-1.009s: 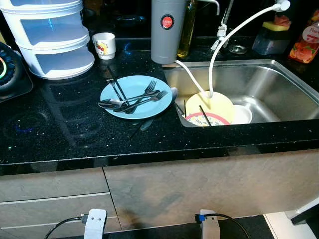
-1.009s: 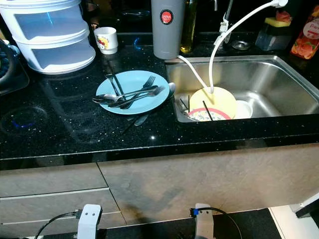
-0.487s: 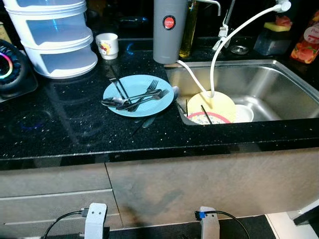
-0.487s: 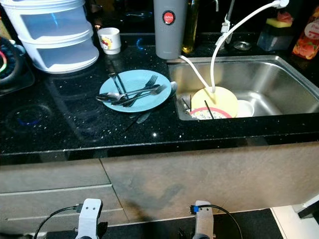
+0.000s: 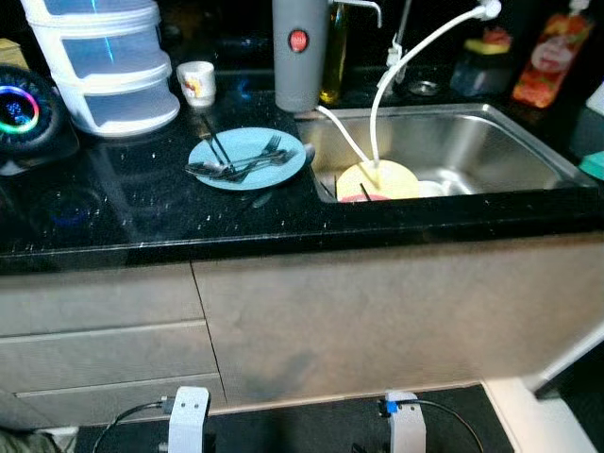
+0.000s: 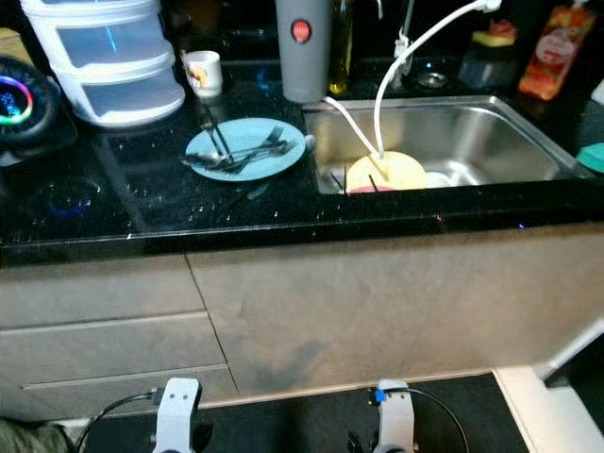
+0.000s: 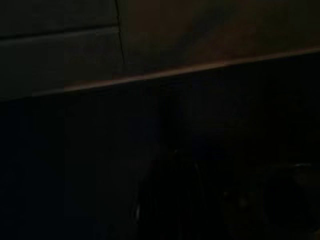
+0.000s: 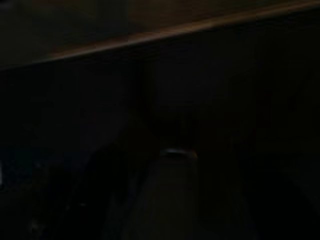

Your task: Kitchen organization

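1. Left eye view: both arms hang low in front of the cabinet. The left arm's wrist (image 5: 187,420) sits at 7 o'clock in the picture and the right arm's wrist (image 5: 406,425) at 5 o'clock. How far either claw is open cannot be told, and nothing is seen in either one's hold.
2. Same view, counted: one black countertop (image 5: 142,222); one light blue plate (image 5: 247,158) on it, carrying a small pile of dark forks and spoons (image 5: 241,165) too tangled to count; one small white cup (image 5: 196,83); one grey flask (image 5: 299,52); one white stack of three tiers (image 5: 99,61); one steel sink (image 5: 453,151) holding one yellow plate (image 5: 377,179); two white hoses (image 5: 377,94) running down to that plate.
3. The blue plate lies at about 11 o'clock from centre, well apart from both wrists, up on the counter with the cabinet front between them. The sink is at 2 o'clock.
4. Right eye view: the same scene. The cup stands at 11 o'clock from the blue plate, the flask at 1 o'clock from it.
5. Left wrist view: very dark; a pale cabinet edge (image 7: 150,75) crosses the picture.
6. Right wrist view: very dark; a similar pale edge (image 8: 150,35) shows.
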### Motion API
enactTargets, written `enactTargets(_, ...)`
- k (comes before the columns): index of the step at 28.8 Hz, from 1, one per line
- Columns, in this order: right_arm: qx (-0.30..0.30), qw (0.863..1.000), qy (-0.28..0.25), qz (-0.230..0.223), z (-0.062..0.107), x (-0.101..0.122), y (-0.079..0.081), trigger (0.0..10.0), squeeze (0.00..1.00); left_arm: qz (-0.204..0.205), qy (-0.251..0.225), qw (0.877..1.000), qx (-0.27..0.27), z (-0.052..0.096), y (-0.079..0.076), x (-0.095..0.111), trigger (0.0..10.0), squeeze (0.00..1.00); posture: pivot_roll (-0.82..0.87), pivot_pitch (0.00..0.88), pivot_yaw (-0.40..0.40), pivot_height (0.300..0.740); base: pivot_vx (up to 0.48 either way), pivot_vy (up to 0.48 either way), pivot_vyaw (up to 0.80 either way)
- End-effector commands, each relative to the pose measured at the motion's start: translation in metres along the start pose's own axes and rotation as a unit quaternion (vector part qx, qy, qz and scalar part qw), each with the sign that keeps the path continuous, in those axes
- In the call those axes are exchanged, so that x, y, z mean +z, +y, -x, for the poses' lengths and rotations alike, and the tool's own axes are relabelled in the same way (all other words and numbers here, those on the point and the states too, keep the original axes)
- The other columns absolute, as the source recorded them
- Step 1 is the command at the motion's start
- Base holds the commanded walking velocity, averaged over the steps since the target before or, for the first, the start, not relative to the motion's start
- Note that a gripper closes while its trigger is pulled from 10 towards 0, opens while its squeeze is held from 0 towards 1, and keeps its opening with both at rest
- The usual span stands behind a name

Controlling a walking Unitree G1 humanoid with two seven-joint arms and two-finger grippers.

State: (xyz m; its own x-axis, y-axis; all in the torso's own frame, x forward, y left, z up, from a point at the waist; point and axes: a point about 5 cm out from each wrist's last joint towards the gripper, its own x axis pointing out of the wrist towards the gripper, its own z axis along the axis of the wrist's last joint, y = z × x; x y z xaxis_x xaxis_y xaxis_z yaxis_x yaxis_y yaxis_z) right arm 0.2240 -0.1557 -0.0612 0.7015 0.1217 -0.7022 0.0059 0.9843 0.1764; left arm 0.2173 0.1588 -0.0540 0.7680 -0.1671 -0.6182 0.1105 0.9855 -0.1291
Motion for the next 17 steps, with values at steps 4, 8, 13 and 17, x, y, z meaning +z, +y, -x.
enactTargets(4, 0.002, 1.000, 0.013, -0.003, 0.0007, -0.0064, 0.0015, 10.0, 0.00, 0.001, 0.016, 1.000, 0.010, 0.0026, 0.0044, -0.0075, 10.0, 0.00, 0.04, 0.144, 0.001, 0.740, 0.000, 0.000, 0.00)
enactTargets(8, 0.002, 1.000, 0.014, -0.002, 0.0007, -0.0062, 0.0011, 10.0, 0.00, 0.000, 0.017, 1.000, 0.013, 0.0027, 0.0050, -0.0076, 10.0, 0.00, 0.04, 0.145, 0.000, 0.740, 0.000, 0.000, 0.00)
enactTargets(13, 0.003, 1.000, 0.015, -0.003, 0.0008, -0.0067, 0.0011, 10.0, 0.00, 0.002, 0.021, 0.999, 0.026, 0.0028, 0.0068, -0.0085, 10.0, 0.00, 0.04, 0.147, 0.001, 0.740, 0.000, 0.000, 0.00)
enactTargets(17, 0.004, 1.000, 0.014, -0.004, 0.0007, -0.0067, 0.0016, 10.0, 0.00, 0.001, 0.025, 0.999, 0.045, 0.0028, 0.0095, -0.0088, 10.0, 0.00, 0.04, 0.148, 0.002, 0.740, 0.000, 0.000, 0.00)
